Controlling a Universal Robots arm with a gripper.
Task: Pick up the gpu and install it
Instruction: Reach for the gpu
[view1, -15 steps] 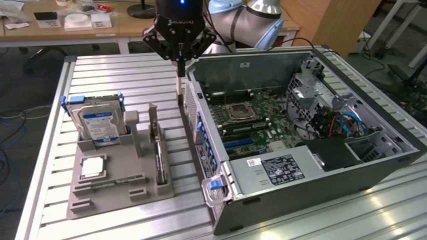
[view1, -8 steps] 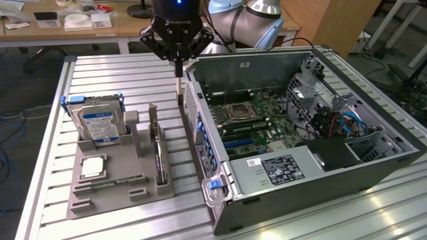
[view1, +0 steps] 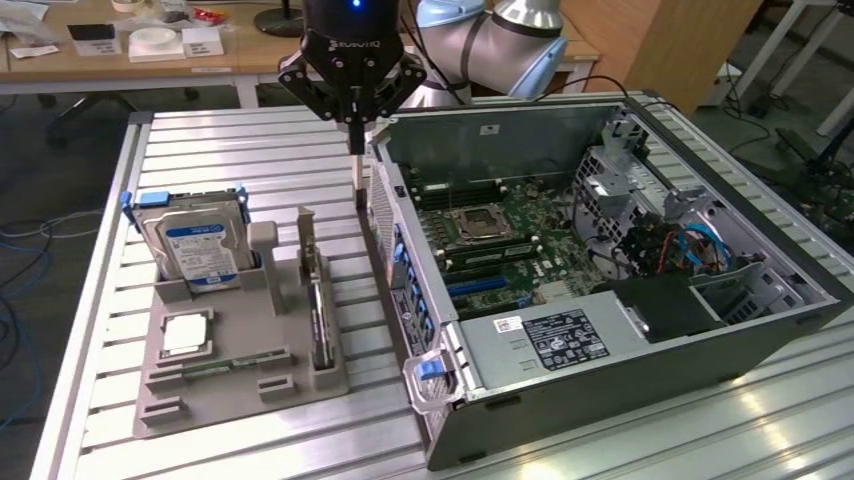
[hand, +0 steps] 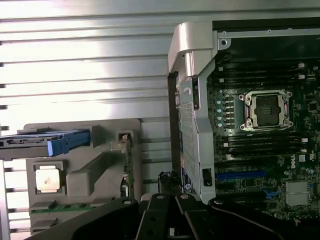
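We see a table of ribbed bare metal, smooth and bright with glare. The holder on it looks like matt grey plastic. The gpu shows a dull green circuit-board edge. The hard drive wears a glossy label between blue plastic rails; the computer case is dull grey sheet metal

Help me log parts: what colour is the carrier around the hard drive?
Blue; the carrier shows best in the exterior view.
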